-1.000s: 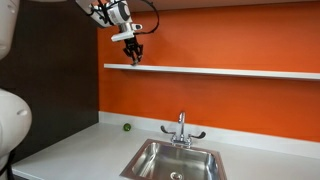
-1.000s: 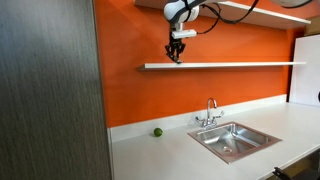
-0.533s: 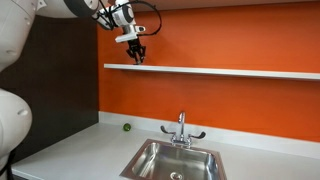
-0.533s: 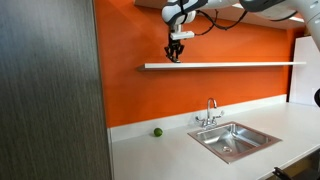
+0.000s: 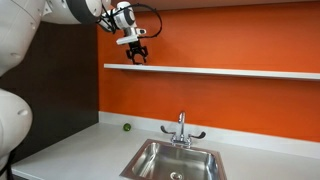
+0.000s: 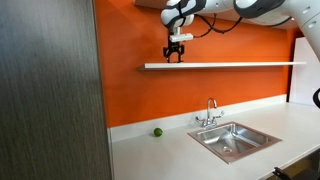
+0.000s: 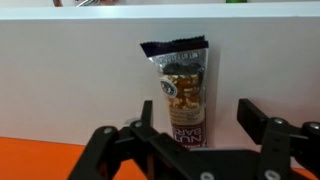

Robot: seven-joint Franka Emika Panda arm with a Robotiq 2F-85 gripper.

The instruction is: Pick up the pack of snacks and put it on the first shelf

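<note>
In the wrist view the pack of snacks (image 7: pixel 182 85), a dark wrapper with a window showing nuts, lies flat on the white board of the first shelf (image 7: pixel 70 80). My gripper (image 7: pixel 198 118) is open over the near end of the pack. Its two fingers stand apart on either side of the wrapper without touching it. In both exterior views the gripper (image 5: pixel 136 56) (image 6: pixel 176 54) hangs just above the left end of the first shelf (image 5: pixel 230 72) (image 6: pixel 240 65) on the orange wall. The pack is too small to make out in them.
A small green ball (image 5: pixel 127 126) (image 6: pixel 157 131) lies on the white counter by the wall. A steel sink (image 5: pixel 150 164) (image 6: pixel 212 146) with a faucet (image 5: pixel 181 128) (image 6: pixel 211 109) is set in the counter below the shelf. A dark panel (image 6: pixel 50 90) stands at the left.
The gripper has opened and let go of the pack, which now rests on the shelf. It has come down slightly toward the board.
</note>
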